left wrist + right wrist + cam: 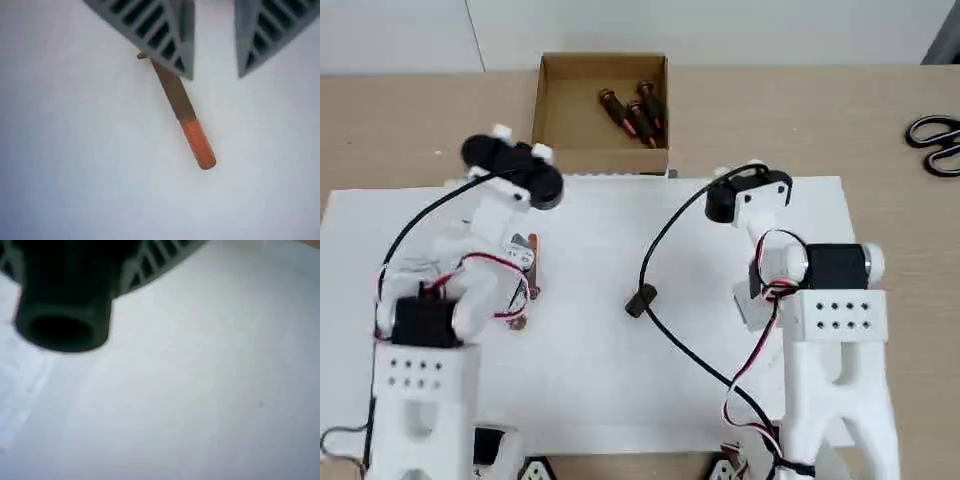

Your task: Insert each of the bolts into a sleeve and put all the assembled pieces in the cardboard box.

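A bolt [182, 112] with a brown shank and an orange threaded end lies flat on the white sheet [590, 370]. My left gripper [215, 75] stands open just over it; one grey finger [165, 35] covers the bolt's head, and the other finger is apart from it. In the high view this gripper [525, 290] hangs low over the sheet's left part. My right gripper [755, 290] is shut on a black sleeve [62, 325], whose open end faces the camera close above the sheet. The cardboard box [552, 110] at the back holds several assembled pieces [635, 110].
Black scissors [935, 145] lie on the wooden table at the far right. A black cable [665, 330] with another black sleeve lying beneath it crosses the middle of the sheet between the two arms. Both arm bases stand at the front edge.
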Robot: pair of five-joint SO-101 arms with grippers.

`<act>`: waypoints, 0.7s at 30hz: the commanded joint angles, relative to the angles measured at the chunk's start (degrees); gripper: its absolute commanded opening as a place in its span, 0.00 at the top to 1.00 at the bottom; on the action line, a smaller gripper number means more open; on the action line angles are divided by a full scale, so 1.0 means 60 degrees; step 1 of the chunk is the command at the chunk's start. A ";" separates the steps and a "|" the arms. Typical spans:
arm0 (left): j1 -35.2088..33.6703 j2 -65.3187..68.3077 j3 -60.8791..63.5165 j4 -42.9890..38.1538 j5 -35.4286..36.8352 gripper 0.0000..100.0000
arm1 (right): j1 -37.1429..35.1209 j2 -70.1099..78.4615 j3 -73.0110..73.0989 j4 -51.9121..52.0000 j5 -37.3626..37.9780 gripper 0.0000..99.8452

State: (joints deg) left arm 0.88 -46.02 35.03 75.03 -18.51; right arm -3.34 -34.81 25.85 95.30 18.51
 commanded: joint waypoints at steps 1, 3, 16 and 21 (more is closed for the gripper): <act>-0.0044 0.0864 -0.0799 0.0161 -0.0747 0.94 | 0.0227 -0.0462 0.0132 -0.0183 0.0073 1.00; -0.0044 0.1319 -0.0901 0.0322 -0.1363 0.94 | 0.0388 -0.0593 0.0278 -0.0183 0.0088 1.00; -0.1363 0.3048 -0.0872 0.1978 -0.9524 0.94 | 0.0945 -0.0637 0.0440 -0.0667 0.0103 1.00; -0.1670 0.3136 -0.0872 0.2989 -1.1736 0.92 | 0.0945 -0.0637 0.0440 -0.0740 0.0103 1.00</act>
State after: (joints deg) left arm -8.18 -27.30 32.13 89.36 -76.79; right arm 1.76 -37.71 28.75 91.87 18.51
